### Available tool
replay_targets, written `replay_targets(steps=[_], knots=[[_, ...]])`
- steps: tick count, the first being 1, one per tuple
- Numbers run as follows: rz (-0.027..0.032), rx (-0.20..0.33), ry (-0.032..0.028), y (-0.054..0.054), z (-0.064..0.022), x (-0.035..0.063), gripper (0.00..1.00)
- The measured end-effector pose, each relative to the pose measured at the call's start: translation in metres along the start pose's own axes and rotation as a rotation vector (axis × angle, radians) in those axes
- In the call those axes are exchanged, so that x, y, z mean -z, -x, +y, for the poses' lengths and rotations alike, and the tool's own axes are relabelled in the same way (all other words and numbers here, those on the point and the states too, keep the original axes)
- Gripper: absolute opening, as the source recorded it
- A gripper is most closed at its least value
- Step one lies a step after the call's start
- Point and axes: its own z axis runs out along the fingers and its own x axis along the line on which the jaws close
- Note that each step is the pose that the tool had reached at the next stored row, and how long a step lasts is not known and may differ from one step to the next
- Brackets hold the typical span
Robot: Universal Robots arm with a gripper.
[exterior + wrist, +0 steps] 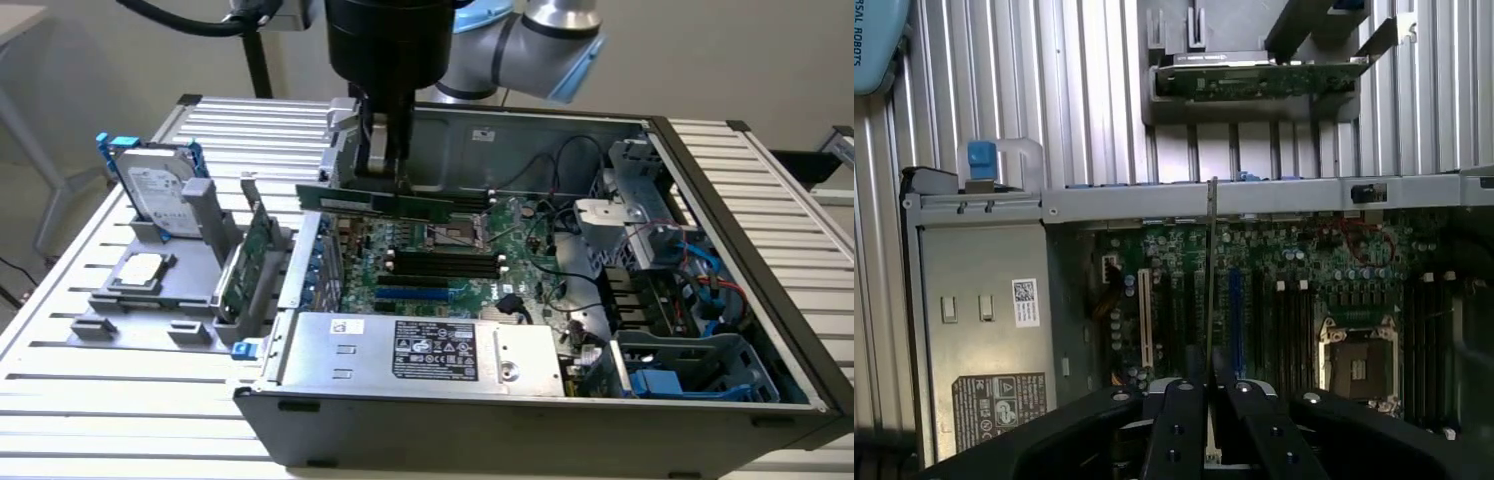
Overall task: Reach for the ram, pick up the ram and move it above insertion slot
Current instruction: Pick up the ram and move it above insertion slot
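Note:
My gripper (386, 178) is shut on the ram (340, 198), a long thin green stick held level and lengthwise above the open computer case. In the wrist view the ram (1211, 260) appears edge-on as a thin line running out from between the two black fingers (1181, 425), with the gripper (1210, 405) clamped part way along it. The green motherboard (514, 285) lies below, with black slots (441, 262) just in front of the ram in the exterior view. In the wrist view the stick hangs over the board between the white slot (1146, 320) and the blue slot (1234, 320).
A grey parts holder (147, 300) at the exterior view's left carries a hard drive (154, 190), a processor (144, 270) and a taller green expansion card (247, 260). The power supply (427, 350), cables (641, 260) and drive cage (694, 365) crowd the case (747, 260).

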Motion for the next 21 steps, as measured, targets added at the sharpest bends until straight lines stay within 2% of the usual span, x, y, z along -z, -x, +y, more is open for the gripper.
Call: replay_targets(steps=[5,7,15,19,21], knots=[[0.0000,0.000,-0.0001,0.008,-0.0216,-0.0010,0.14],[0.0000,0.000,-0.0002,0.013,-0.0275,-0.0024,0.14],[0.0001,0.000,-0.0023,0.044,-0.0404,-0.0084,0.14],[-0.0003,0.000,-0.0091,0.060,-0.0428,-0.0113,0.14],[-0.0006,0.001,-0.0171,0.068,-0.0429,-0.0125,0.14]])
